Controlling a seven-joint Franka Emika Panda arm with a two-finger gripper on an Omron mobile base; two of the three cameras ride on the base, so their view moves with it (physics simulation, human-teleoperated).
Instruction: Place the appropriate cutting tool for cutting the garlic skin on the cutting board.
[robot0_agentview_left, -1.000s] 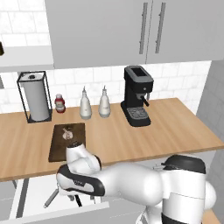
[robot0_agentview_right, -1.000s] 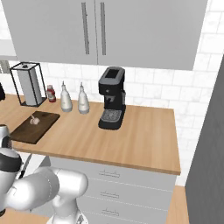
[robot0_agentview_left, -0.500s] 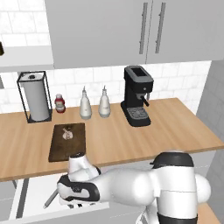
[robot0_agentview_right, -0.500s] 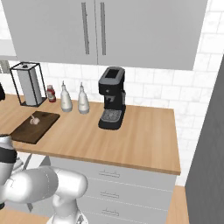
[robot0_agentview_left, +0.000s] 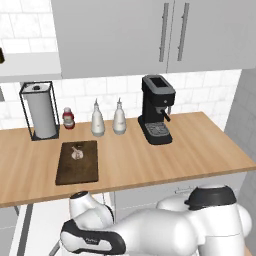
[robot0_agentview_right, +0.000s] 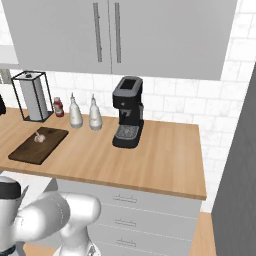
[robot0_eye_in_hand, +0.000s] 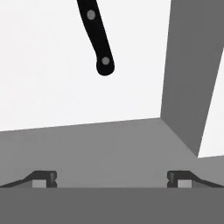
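Observation:
The knife's black handle, with two rivets, lies on the white floor of an open drawer at the top of the hand view; its blade is cut off by the frame edge. My gripper hovers short of the handle, open, with nothing between its fingertips. The dark brown cutting board lies on the counter at the left, and the garlic rests on its far end. From the right base camera, the board and garlic sit at the left. My arm bends down below the counter's front edge.
A grey drawer wall rises to the right of the knife. On the counter stand a black coffee machine, two white bottles, a small red jar and a paper towel holder. Wall cabinets hang above.
My arm has sunk lower in front of the counter, the wrist dropping below the counter edge toward the drawer. Nothing on the counter has moved.

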